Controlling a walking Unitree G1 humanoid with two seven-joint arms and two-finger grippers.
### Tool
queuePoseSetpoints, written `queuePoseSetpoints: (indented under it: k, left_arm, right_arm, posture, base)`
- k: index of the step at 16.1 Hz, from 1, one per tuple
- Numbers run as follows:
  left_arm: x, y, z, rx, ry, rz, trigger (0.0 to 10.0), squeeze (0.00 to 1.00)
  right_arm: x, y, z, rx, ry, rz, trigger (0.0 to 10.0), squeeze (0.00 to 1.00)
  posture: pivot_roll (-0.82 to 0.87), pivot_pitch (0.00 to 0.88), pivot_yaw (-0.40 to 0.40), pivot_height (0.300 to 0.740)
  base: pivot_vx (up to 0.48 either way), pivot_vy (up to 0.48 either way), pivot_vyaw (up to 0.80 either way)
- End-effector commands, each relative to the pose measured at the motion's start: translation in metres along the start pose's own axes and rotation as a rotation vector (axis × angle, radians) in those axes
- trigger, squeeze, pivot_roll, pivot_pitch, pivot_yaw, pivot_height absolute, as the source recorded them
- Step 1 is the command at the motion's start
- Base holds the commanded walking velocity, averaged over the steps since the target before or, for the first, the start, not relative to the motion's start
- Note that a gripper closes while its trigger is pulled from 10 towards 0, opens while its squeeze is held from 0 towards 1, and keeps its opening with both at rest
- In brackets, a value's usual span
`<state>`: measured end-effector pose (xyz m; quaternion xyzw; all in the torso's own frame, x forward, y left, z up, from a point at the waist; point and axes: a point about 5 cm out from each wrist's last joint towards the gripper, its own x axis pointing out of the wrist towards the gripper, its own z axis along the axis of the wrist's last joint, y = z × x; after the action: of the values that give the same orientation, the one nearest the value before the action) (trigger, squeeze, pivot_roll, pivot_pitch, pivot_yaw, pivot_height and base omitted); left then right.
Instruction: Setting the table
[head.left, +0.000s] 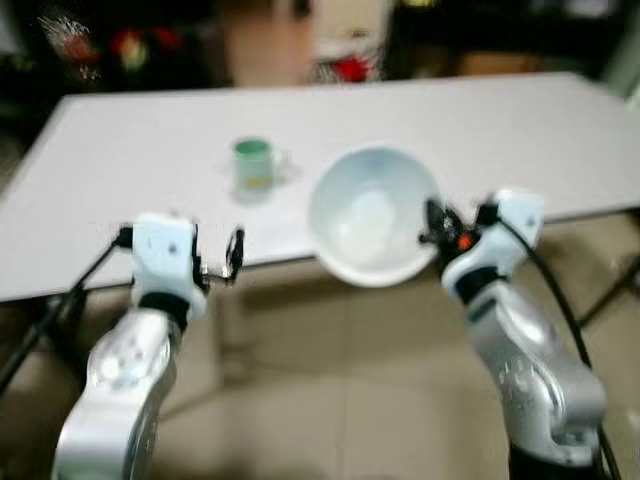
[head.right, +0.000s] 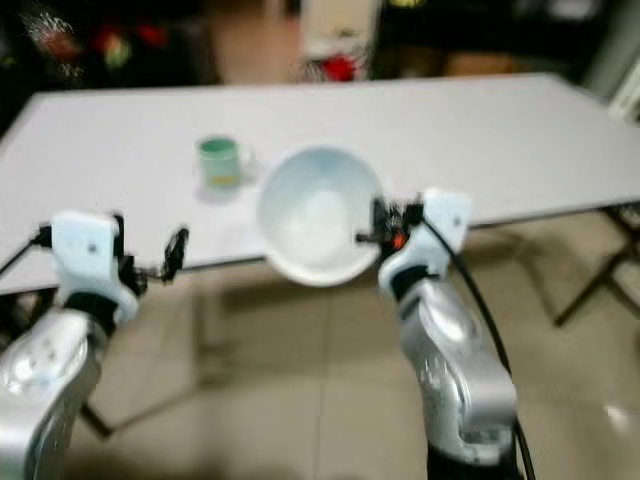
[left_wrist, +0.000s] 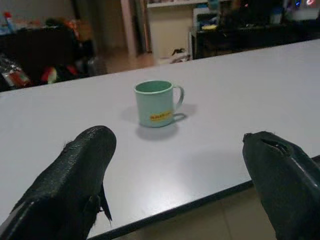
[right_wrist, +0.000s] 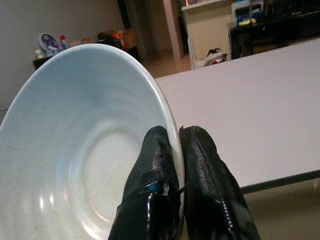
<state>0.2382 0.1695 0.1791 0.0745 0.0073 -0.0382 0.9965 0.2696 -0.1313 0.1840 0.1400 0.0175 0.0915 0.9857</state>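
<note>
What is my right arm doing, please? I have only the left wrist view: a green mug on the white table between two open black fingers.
Observer: The right gripper is shut on the rim of a white bowl, one finger inside, one outside.
Operator: Is the bowl on the table already?
Observer: It looks not yet set down. In the head views it is tilted, at the near edge of the table.
Operator: Where is the bowl against the mug?
Observer: The green mug stands to the robot's left of the bowl and farther in, with a gap between them.
</note>
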Motion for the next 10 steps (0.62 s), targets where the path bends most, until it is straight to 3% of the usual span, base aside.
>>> queuePoseSetpoints:
  k: [1,4,6,9,10]
  left_arm:
    - [-0.0010,0.0007,-0.0005,0.010,-0.003,0.014,10.0,0.00]
    - [-0.0044,0.0030,-0.0040,-0.003,0.010,0.023,10.0,0.00]
    - [-0.0062,0.0020,-0.0058,-0.011,0.017,0.020,10.0,0.00]
    - [-0.0071,0.0010,-0.0056,-0.017,0.015,0.016,10.0,0.00]
    - [-0.0075,0.0006,-0.0057,-0.018,0.015,0.015,10.0,0.00]
  right_arm:
    - [0.0031,-0.0013,0.0045,0.022,-0.001,0.016,10.0,0.00]
    - [0.0079,-0.0075,0.0046,0.039,0.016,-0.005,10.0,0.00]
    - [0.0087,-0.0083,0.0025,-0.012,0.044,0.017,10.0,0.00]
    - [0.0088,-0.0092,0.0003,-0.015,0.060,0.018,10.0,0.00]
    - [0.0093,-0.0110,-0.0003,-0.010,0.059,0.002,10.0,0.00]
  posture:
    - [-0.07,0.000,-0.009,0.740]
    - [-0.06,0.000,-0.013,0.740]
    - [-0.06,0.000,-0.017,0.740]
    - [-0.06,0.000,-0.019,0.740]
    - [-0.06,0.000,-0.019,0.740]
  base:
    - [0.000,0.000,0.00]
    - [0.000,0.000,0.00]
    - [0.000,0.000,0.00]
    - [0.160,0.000,0.73]
    - [0.277,0.000,0.00]
